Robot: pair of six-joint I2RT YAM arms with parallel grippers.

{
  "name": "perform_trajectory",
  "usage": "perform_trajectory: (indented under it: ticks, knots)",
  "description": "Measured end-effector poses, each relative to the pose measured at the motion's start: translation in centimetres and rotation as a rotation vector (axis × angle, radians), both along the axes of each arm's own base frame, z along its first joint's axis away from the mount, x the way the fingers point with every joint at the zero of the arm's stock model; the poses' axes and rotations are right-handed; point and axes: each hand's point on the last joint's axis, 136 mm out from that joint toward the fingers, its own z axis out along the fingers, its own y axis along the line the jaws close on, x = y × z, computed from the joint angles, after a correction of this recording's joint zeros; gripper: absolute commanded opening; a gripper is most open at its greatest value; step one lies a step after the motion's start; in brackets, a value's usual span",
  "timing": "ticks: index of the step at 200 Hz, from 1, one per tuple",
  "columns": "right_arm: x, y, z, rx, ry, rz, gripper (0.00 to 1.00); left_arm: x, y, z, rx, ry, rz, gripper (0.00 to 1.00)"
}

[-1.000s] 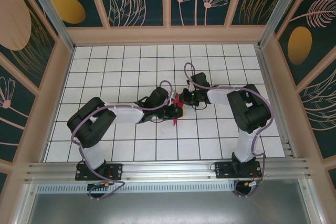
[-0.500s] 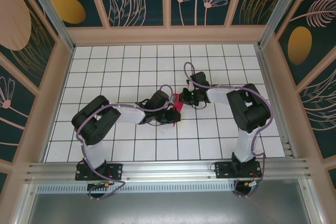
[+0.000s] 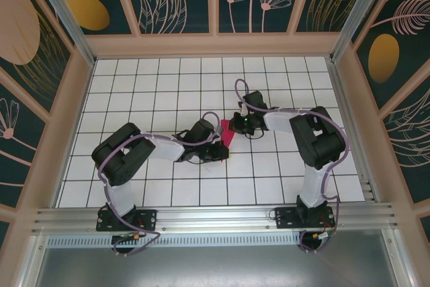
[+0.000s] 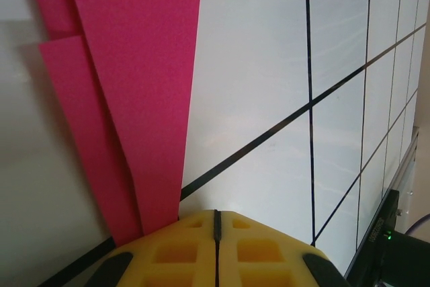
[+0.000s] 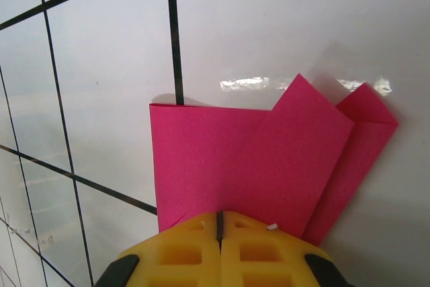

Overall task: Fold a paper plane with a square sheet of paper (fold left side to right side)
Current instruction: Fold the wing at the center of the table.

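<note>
Two grippers meet near the middle of the white tiled table (image 3: 134, 92), one at each end of the paper plane (image 3: 227, 138).

The left gripper (image 3: 220, 154) is closed, its yellow fingers (image 4: 181, 253) pressed together along a tight seam with nothing between them. In its wrist view the magenta paper stretches away ahead of the fingers and a little to their left. It narrows to a tip that slips under the left fingertip, and overlapping layers show along its left edge. Whether the tip is pressed flat or merely touched I cannot tell.

From above, the paper is a small pink sliver between the two wrists, and its folds are not readable there.

The right gripper (image 3: 233, 126) is closed in the same way. Its wrist view shows the wider end of the paper lying flat on the tiles just ahead of the fingertips (image 5: 255, 250), its near edge running beneath them. Two folded flaps fan out towards the right.
</note>
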Motion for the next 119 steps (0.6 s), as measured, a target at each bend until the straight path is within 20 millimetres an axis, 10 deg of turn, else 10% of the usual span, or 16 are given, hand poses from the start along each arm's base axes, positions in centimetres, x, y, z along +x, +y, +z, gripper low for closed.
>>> perform_trajectory:
  ticks: [119]
  knots:
    - [0.0,0.0,0.0,-0.004,0.010,0.000,0.04,-2.9,2.4,0.3,-0.021,0.028,-0.003,0.08]
